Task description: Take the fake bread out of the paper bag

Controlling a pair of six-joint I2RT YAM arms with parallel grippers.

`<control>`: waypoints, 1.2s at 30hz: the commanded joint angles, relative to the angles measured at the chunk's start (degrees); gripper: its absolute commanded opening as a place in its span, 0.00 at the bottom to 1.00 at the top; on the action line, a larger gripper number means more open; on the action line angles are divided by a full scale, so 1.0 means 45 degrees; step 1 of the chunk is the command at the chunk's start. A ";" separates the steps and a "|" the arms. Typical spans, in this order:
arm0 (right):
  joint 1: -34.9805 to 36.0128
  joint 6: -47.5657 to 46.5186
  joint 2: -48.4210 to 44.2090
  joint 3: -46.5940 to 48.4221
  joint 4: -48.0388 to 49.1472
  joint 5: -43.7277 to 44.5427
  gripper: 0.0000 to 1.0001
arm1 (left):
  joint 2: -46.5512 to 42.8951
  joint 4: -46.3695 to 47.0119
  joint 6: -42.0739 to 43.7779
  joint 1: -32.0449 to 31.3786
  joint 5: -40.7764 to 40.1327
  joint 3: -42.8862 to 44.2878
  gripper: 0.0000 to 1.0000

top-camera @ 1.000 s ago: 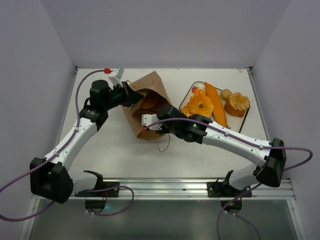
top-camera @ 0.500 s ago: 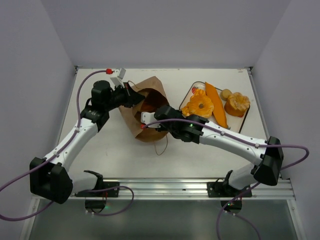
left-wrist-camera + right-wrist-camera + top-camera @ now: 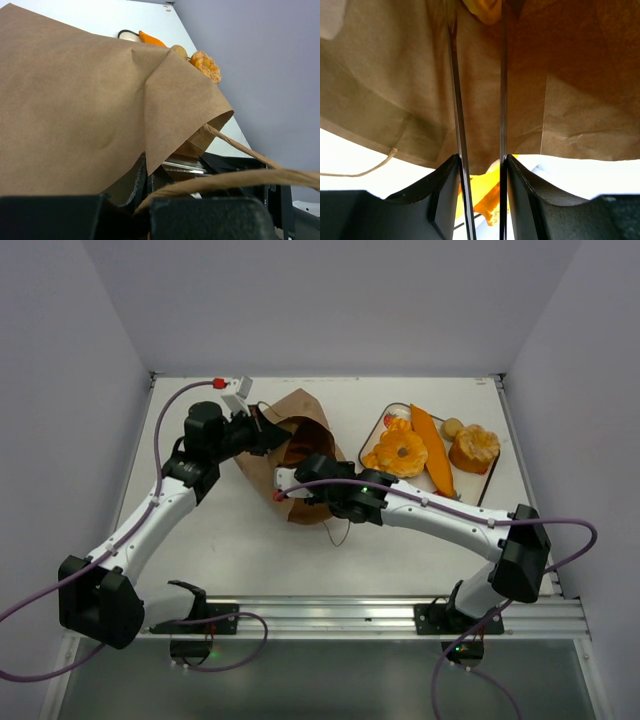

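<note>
The brown paper bag (image 3: 300, 435) lies on its side mid-table, its mouth toward the right arm. My left gripper (image 3: 266, 433) is shut on the bag's upper rim; in the left wrist view the paper (image 3: 75, 100) drapes over its fingers (image 3: 142, 175). My right gripper (image 3: 312, 466) holds metal tongs, whose two thin blades (image 3: 456, 100) reach apart into the bag. A yellow piece of fake bread (image 3: 482, 9) shows deep inside, beyond the blade tips. Other fake bread lies on a tray: a ring loaf (image 3: 400, 452), a baguette (image 3: 432, 450), a braided piece (image 3: 474, 447) and a roll (image 3: 452, 426).
The black-rimmed tray (image 3: 381, 425) stands at the back right, close to the bag. The bag's string handle (image 3: 235, 177) loops across the left wrist view, and another string (image 3: 335, 530) trails on the table in front of the bag. White walls enclose the table.
My right arm has moved only a little, keeping the tongs in the bag's mouth. The bag has shifted and its mouth has opened out a little. The left gripper keeps its hold.
</note>
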 commanded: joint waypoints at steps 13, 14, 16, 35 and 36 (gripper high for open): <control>0.0162 -0.0100 0.0658 0.0811 0.0725 0.1443 0.47 | -0.0432 0.0724 -0.0530 -0.0259 0.0360 0.0196 0.01; 0.0143 -0.0100 0.0698 0.0831 0.0725 0.1463 0.47 | -0.0432 0.0724 -0.0530 -0.0259 0.0380 0.0215 0.01; 0.0182 -0.0099 0.0776 0.0909 0.0764 0.1521 0.47 | -0.0432 0.0744 -0.0569 -0.0279 0.0439 0.0215 0.01; 0.0475 -0.0002 0.1948 0.1339 0.0823 0.2049 0.44 | -0.0432 0.1115 -0.0940 -0.0357 0.0830 0.0137 0.01; 0.0475 0.0017 0.1968 0.1319 0.0804 0.2068 0.43 | -0.0451 0.1115 -0.0921 -0.0357 0.0849 0.0137 0.01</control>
